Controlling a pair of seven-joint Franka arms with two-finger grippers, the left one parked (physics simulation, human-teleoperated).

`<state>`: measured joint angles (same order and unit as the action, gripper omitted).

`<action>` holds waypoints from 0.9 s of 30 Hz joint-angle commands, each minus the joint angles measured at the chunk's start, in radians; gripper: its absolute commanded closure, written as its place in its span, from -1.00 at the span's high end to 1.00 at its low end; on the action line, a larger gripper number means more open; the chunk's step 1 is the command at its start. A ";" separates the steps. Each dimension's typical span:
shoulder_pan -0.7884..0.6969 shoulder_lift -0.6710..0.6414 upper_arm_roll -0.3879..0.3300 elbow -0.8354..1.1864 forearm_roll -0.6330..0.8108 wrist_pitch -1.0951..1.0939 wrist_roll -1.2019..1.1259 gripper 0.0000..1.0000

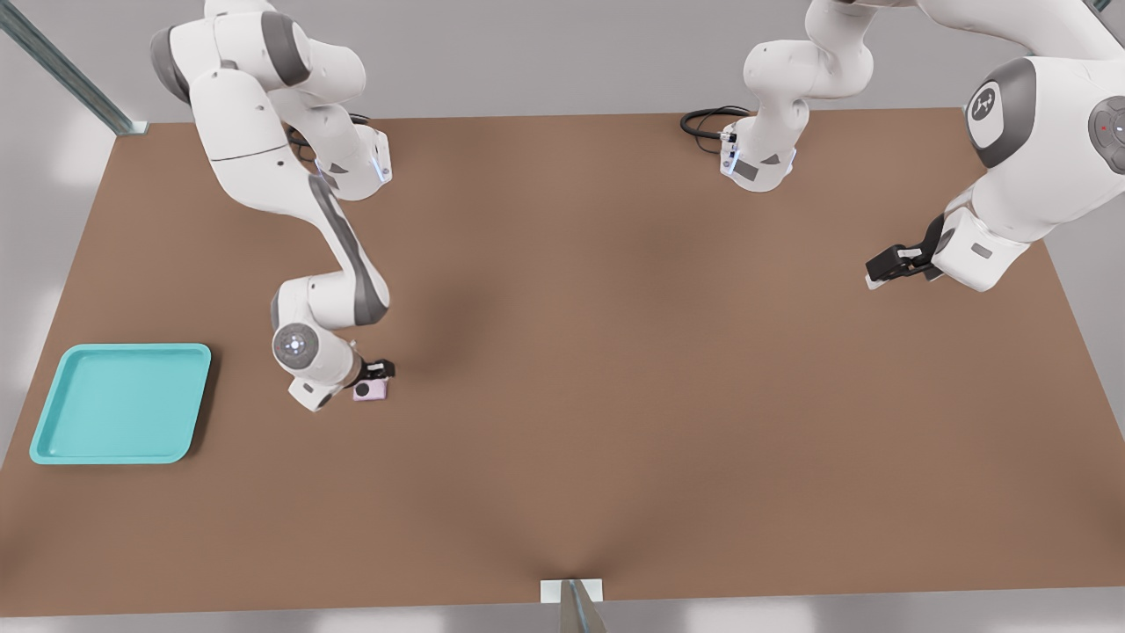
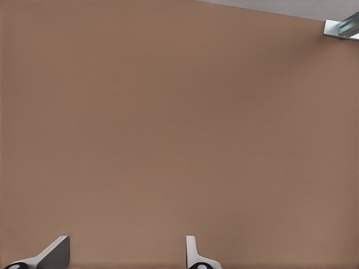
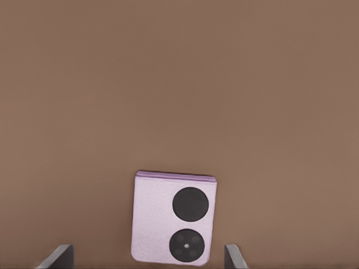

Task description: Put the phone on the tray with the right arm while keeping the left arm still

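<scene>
In the front view, the right arm [image 1: 338,255] is reaching down in the left half of the frame, its gripper [image 1: 376,374] hanging right at the pink phone [image 1: 370,389] lying on the brown table [image 1: 615,369]. The turquoise tray [image 1: 53,440] is sitting well apart at the lower left. In the right wrist view, the fingers [image 3: 57,256] are standing spread on either side of the phone [image 3: 174,217], apparently not touching it.
</scene>
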<state>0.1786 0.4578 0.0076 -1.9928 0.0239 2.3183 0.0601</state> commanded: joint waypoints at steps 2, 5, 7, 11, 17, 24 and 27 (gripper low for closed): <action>-0.014 0.010 0.000 -0.011 0.051 0.053 -0.168 1.00; -0.030 0.047 0.000 -0.011 0.051 0.107 -0.168 1.00; -0.042 0.064 0.002 -0.012 0.054 0.119 -0.168 1.00; -0.057 0.073 0.012 -0.020 0.054 0.138 -0.172 1.00; -0.057 0.084 0.017 -0.035 0.054 0.168 -0.171 1.00; -0.057 0.093 0.017 -0.057 0.053 0.205 -0.171 1.00; -0.057 0.094 0.017 -0.055 0.053 0.207 -0.171 1.00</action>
<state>0.1212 0.5526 0.0245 -2.0480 0.0754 2.5061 -0.0673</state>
